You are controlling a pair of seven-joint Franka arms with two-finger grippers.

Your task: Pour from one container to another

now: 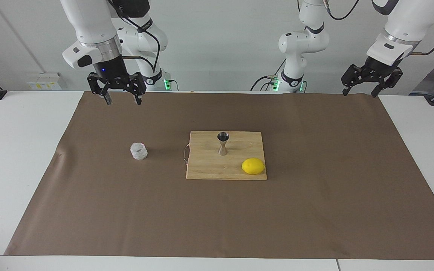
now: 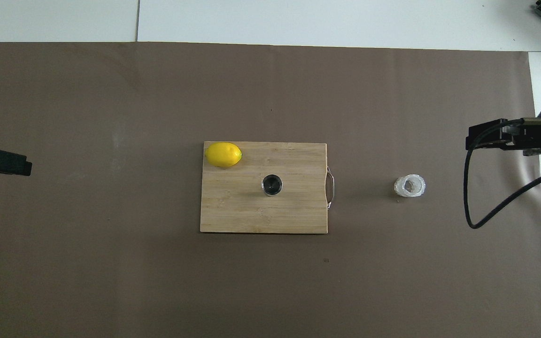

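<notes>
The small faceted clear glass cup (image 1: 138, 151) (image 2: 410, 186) stands upright on the brown mat, beside the board toward the right arm's end. The steel hourglass jigger (image 1: 222, 143) (image 2: 272, 184) stands upright at the middle of the wooden cutting board (image 1: 209, 171) (image 2: 233, 213). My right gripper (image 1: 122, 100) (image 2: 484, 136) hangs open and empty, raised over the mat's edge at the right arm's end, well apart from the glass. My left gripper (image 1: 359, 93) (image 2: 3, 162) waits open and empty over the mat's edge at the left arm's end.
A yellow lemon (image 1: 253, 166) (image 2: 223, 154) lies on the board's corner farther from the robots, toward the left arm's end. A wire handle (image 1: 185, 154) sticks out of the board toward the glass. The brown mat (image 1: 315, 210) covers most of the white table.
</notes>
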